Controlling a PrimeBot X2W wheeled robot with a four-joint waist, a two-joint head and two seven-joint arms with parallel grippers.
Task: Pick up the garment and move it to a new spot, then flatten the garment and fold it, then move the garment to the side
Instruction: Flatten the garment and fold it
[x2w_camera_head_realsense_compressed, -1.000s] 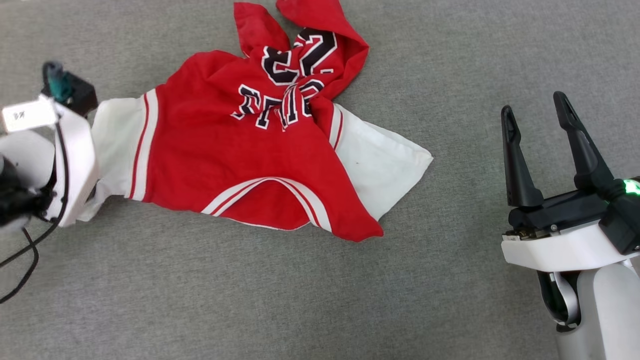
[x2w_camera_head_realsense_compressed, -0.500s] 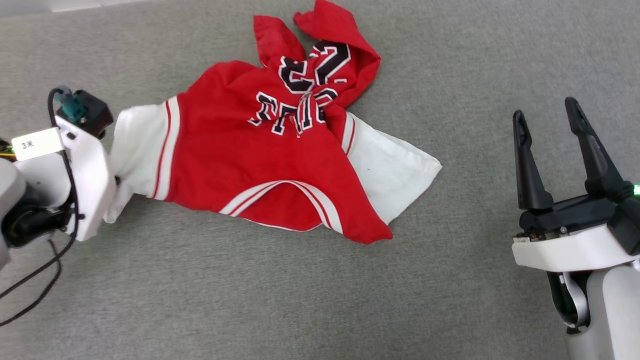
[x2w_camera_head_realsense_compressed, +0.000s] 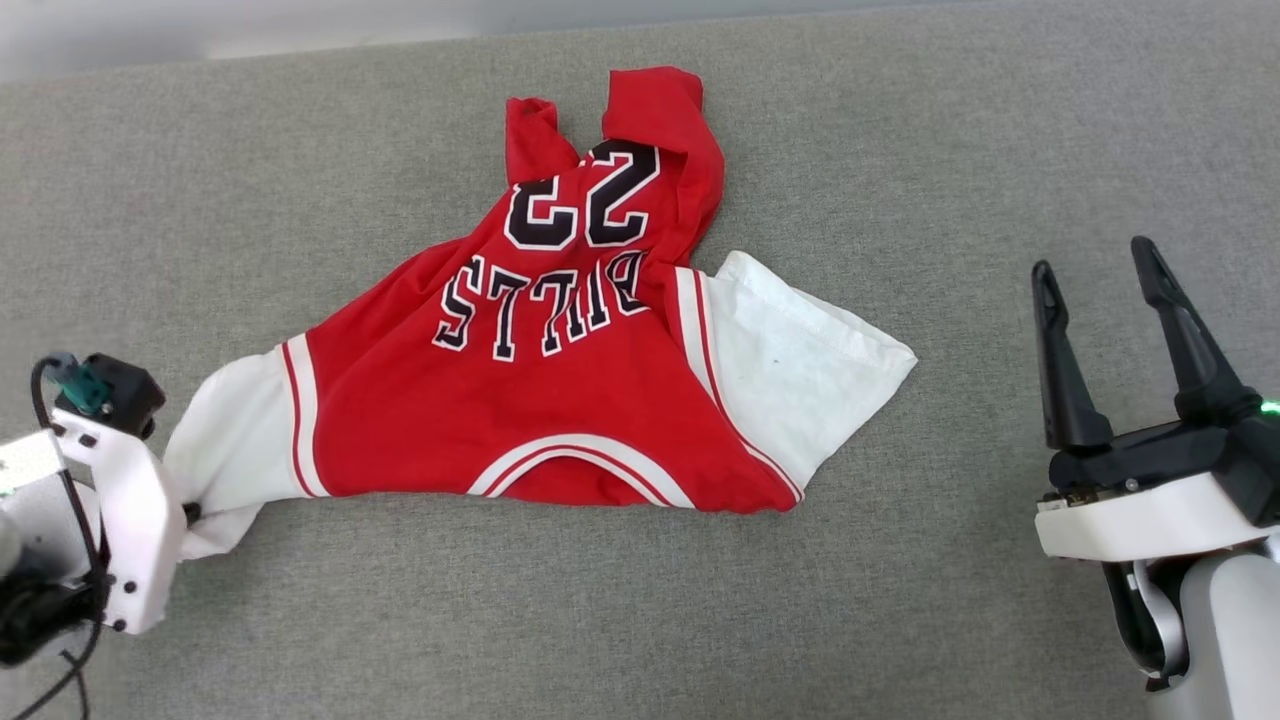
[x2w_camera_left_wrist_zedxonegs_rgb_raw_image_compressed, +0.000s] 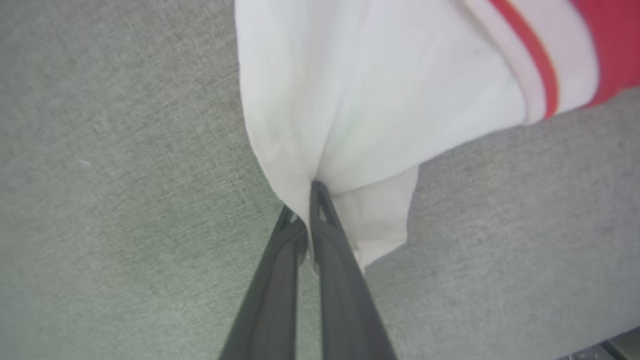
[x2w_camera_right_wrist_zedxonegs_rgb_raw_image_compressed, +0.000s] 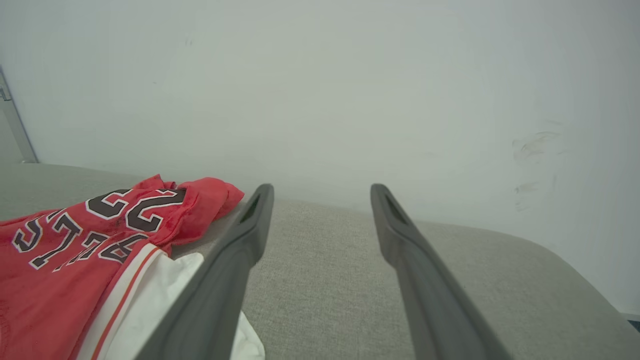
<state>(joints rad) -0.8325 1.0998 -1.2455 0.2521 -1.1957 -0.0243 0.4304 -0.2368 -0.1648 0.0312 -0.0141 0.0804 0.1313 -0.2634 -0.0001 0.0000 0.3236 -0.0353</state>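
Garment (x2w_camera_head_realsense_compressed: 520, 400) lies print-up on the grey surface (x2w_camera_head_realsense_compressed: 500, 620), one white sleeve (x2w_camera_left_wrist_zedxonegs_rgb_raw_image_compressed: 350, 100) pinched tight by the left gripper (x2w_camera_left_wrist_zedxonegs_rgb_raw_image_compressed: 302, 200) (I judge, to drag it to a new spot), while the right gripper (x2w_camera_head_realsense_compressed: 1093, 253) hovers well apart, fingers spread.

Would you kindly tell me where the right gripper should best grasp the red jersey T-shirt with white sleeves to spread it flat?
On the red jersey T-shirt, I'd grip the outer hem of the free white sleeve, coming from the robot's right. It lies flat nearest the right gripper, opposite the sleeve the left gripper pinches.
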